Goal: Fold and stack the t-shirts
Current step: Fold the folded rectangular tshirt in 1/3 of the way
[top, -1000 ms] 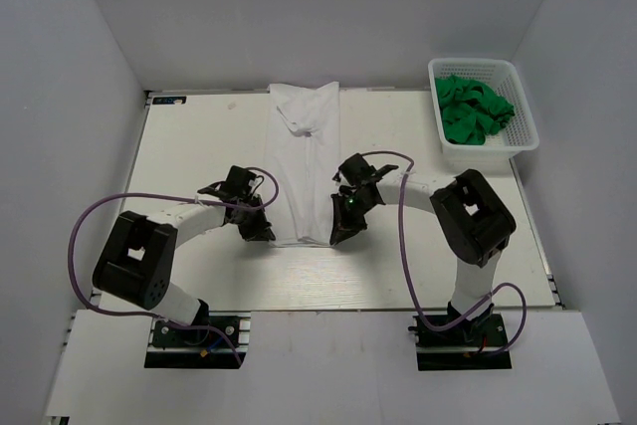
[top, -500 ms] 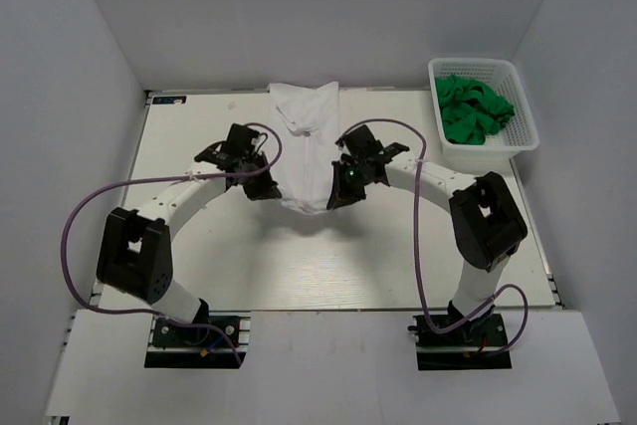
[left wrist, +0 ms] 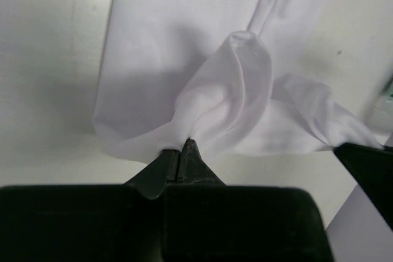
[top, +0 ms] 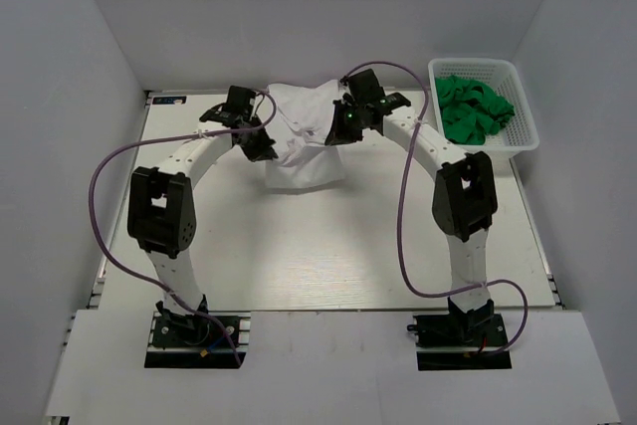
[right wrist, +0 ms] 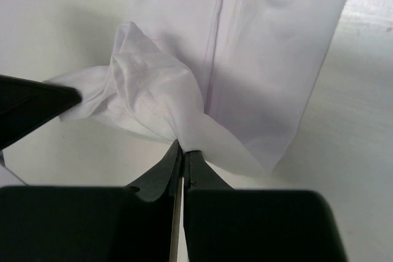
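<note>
White thin cloth fills most of what both my wrist cameras see. It is the plain white short-sleeved t-shirt point(top: 302, 158), and it lies on the far middle part of the pale bench point(top: 249, 246), with its far end close to the back wall.

On the left side, my left gripper point(top: 265, 149) is clamped on a bunch of this white cloth at the left edge of the shirt. In the left wrist view the two black jaws meet at their tips with the fabric pinched between them, and the cloth opens out from there in soft rounded folds. Under this bunch a flat part of the shirt lies on the bench. From the bunch a loose band of cloth goes across to the other arm.

At the right edge of the shirt, my right gripper point(top: 336, 134) is pressed together on the cloth in the same way. In the right wrist view its jaws are closed on a crumpled knot of white fabric, and a flat panel with a straight seam lies beyond it.

Further to the right, well apart from the white shirt, a white plastic lattice basket point(top: 526, 136) stands at the far right corner of the bench. The bright green t-shirts point(top: 473, 111) lie crumpled inside it.
</note>
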You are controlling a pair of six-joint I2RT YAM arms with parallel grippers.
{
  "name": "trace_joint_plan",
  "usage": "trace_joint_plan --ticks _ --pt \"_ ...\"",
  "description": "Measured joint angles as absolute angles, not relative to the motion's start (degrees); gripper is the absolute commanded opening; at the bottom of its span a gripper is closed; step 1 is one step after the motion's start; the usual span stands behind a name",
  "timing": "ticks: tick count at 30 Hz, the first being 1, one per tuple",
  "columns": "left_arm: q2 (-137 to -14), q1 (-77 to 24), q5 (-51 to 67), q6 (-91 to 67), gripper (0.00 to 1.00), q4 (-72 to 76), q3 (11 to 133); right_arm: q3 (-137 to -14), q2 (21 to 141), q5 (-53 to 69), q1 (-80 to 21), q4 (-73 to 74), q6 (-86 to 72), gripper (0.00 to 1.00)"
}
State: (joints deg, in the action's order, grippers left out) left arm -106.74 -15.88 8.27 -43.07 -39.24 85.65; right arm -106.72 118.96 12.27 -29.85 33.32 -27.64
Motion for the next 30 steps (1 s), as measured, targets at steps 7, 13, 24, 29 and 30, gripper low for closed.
trace_joint_plan --ticks 7,13,24,29,30 --pt "-111.28 -14.98 8.82 -43.99 0.0 -35.77 91.9 -110.72 123.48 11.07 -28.56 33.54 -26.5 0.0" --pt "-115.74 -14.44 8.78 -44.03 0.0 -34.5 93.8 -112.88 125.23 11.57 -27.4 32.62 -26.5 0.0" --pt "-121.8 -13.17 7.9 -44.86 0.0 -33.74 99.42 -113.8 130.21 12.75 -24.38 28.67 -26.57 0.0" --pt "-124.18 -12.75 7.88 -45.1 0.0 -33.69 101.36 -113.8 131.74 14.31 -23.88 25.54 -26.59 0.0" --pt "-124.46 -12.73 7.9 -45.08 0.0 -33.32 101.47 -113.84 132.14 14.74 -23.81 24.93 -26.61 0.0"
